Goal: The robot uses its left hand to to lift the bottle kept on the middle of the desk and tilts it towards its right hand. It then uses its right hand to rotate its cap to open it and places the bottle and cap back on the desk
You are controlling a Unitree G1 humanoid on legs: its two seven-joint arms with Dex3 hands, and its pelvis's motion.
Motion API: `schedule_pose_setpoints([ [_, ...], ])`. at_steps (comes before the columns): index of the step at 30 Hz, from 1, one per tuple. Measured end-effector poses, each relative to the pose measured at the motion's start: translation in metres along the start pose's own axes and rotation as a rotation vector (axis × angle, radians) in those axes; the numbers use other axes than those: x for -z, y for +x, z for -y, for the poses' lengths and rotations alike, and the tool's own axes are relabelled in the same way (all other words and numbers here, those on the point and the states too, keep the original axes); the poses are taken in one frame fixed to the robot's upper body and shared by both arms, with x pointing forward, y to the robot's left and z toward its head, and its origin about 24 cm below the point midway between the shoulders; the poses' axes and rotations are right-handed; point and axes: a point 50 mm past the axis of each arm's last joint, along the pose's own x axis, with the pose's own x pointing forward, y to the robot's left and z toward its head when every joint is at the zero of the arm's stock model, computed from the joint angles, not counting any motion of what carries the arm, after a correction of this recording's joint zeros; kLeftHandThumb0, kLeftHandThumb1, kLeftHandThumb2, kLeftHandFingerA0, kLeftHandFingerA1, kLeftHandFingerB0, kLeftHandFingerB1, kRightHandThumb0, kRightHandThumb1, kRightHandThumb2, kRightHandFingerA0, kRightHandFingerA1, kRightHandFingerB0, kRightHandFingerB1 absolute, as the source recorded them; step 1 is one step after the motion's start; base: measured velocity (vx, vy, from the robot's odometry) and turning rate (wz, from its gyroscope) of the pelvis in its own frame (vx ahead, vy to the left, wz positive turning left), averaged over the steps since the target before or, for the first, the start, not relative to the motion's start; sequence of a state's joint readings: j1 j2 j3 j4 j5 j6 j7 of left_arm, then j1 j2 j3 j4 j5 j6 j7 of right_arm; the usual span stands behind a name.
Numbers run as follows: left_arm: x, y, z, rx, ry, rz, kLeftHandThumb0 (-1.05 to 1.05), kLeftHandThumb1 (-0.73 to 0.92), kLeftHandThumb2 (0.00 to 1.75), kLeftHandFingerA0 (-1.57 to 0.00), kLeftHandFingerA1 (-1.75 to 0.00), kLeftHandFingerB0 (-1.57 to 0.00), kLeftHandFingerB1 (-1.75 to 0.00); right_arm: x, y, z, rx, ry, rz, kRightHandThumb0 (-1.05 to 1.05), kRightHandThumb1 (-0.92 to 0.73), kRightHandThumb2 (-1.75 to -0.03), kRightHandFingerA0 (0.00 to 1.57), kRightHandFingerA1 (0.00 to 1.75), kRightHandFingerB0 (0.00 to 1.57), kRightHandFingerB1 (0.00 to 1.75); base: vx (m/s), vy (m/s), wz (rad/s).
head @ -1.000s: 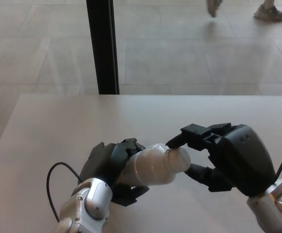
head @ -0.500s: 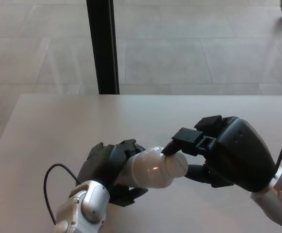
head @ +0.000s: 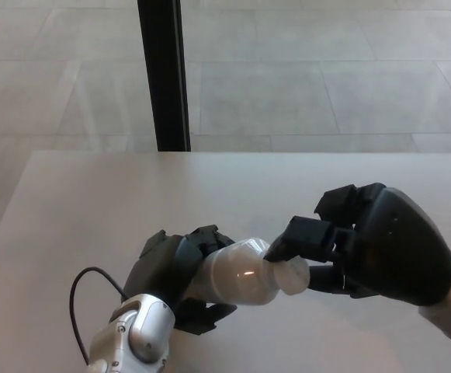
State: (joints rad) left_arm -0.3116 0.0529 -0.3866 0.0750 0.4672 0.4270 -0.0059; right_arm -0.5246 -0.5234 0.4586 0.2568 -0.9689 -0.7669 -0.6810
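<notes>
The left hand point(head: 180, 272) grips the bottle point(head: 241, 273) above the table point(head: 93, 202), tilted with its neck toward the right hand point(head: 349, 252). That hand's fingers point(head: 303, 237) are closed on the cap point(head: 291, 273). Compared with a second ago, the cap end sits lower and further right, and looks slightly set off from the neck. I judge the cap is loosening or nearly off, though the seam is too blurred to confirm.
</notes>
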Motion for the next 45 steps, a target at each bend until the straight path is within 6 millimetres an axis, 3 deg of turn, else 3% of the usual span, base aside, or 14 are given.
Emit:
schedule_pose_setpoints([
  [1,0.000,0.000,0.000,0.000,-0.002,0.000,-0.22,0.73,0.66,-0.70,-1.24,-0.65,-0.76,-0.001,0.001,0.000,0.006,0.000,0.009,-0.37,-0.59,-0.76,0.99,1.60,0.86,0.99,0.00,0.000,0.00],
  [2,0.000,0.000,0.001,0.000,-0.008,-0.001,-0.23,0.72,0.66,-0.73,-1.40,-0.71,-0.88,-0.002,0.002,0.001,0.018,0.002,0.024,-0.37,-0.47,-0.99,1.23,1.31,0.87,0.96,0.00,0.000,0.00],
  [5,0.000,0.001,0.001,0.001,-0.015,-0.002,-0.30,0.77,0.65,-0.74,-1.53,-0.75,-1.09,-0.007,0.007,0.003,0.039,-0.002,0.060,-0.35,-0.49,-0.83,1.19,1.57,0.91,1.04,0.00,0.000,0.00],
  [7,0.001,0.001,0.001,0.000,-0.025,-0.001,-0.25,0.75,0.68,-0.80,-1.50,-0.76,-0.96,-0.011,0.010,0.005,0.055,-0.008,0.085,-0.34,-0.56,-0.78,0.99,1.75,0.88,1.01,0.00,0.000,0.00],
  [8,0.002,0.002,0.001,0.000,-0.029,0.001,-0.16,0.69,0.74,-0.69,-1.04,-0.59,-0.72,-0.012,0.012,0.006,0.060,-0.012,0.095,-0.25,-0.45,-1.00,1.00,1.66,0.86,1.15,0.00,0.000,0.00],
  [10,0.001,0.001,0.002,0.002,-0.027,0.003,-0.11,0.67,0.74,-0.69,-1.02,-0.54,-0.70,-0.012,0.012,0.008,0.063,-0.019,0.098,-0.30,-0.45,-1.02,1.24,1.29,0.90,1.00,0.00,0.000,0.00],
  [14,0.000,0.001,0.002,0.006,-0.018,0.000,-0.01,0.64,1.02,-0.81,-1.73,-0.69,-1.02,-0.004,0.007,0.013,0.060,-0.041,0.073,-0.36,-0.62,-0.75,1.01,1.56,0.83,1.16,0.00,0.000,0.00],
  [18,0.000,0.001,0.001,0.008,-0.011,-0.021,-0.04,0.65,0.91,-0.87,-1.57,-0.65,-0.82,0.010,-0.005,0.019,0.050,-0.072,-0.002,-0.42,-0.44,-0.94,1.22,1.33,0.84,0.96,0.00,0.000,0.00],
  [19,0.001,0.001,0.000,0.011,-0.006,-0.027,-0.06,0.69,0.84,-0.90,-1.59,-0.62,-0.75,0.015,-0.010,0.023,0.048,-0.088,-0.033,-0.33,-0.51,-0.69,0.99,1.69,0.89,0.96,0.00,0.000,0.00],
  [21,0.002,0.001,-0.002,0.012,0.004,-0.037,0.01,0.65,1.02,-0.80,-1.73,-0.71,-1.25,0.023,-0.017,0.028,0.048,-0.109,-0.078,-0.38,-0.41,-0.90,1.27,1.36,0.89,0.90,0.00,0.000,0.00],
  [22,0.004,0.001,-0.005,0.021,0.032,-0.042,-0.06,0.62,1.05,-0.78,-1.62,-0.76,-1.18,0.029,-0.024,0.031,0.044,-0.125,-0.124,-0.35,-0.54,-0.61,0.99,1.73,0.92,0.87,0.00,0.000,0.00],
  [23,0.007,0.001,-0.009,0.024,0.068,-0.045,-0.18,0.78,0.83,-0.60,-0.97,-0.66,-0.81,0.034,-0.031,0.033,0.034,-0.140,-0.156,-0.31,-0.53,-0.64,0.98,1.72,0.92,0.91,0.00,0.000,0.00],
  [26,0.013,0.002,-0.020,0.039,0.196,-0.056,-0.22,0.84,0.68,-0.54,-0.70,-0.53,-0.59,0.043,-0.045,0.038,0.012,-0.172,-0.228,-0.25,-0.56,-0.70,0.97,1.70,0.92,0.91,0.00,0.000,0.00],
  [45,0.012,0.017,-0.033,0.189,0.832,-0.131,-0.23,0.62,0.58,-0.73,-1.13,-0.57,-0.56,0.043,-0.093,-0.010,-0.284,-0.089,-0.427,-0.41,-0.63,-0.63,0.86,1.72,0.86,0.68,0.00,0.000,0.00],
])
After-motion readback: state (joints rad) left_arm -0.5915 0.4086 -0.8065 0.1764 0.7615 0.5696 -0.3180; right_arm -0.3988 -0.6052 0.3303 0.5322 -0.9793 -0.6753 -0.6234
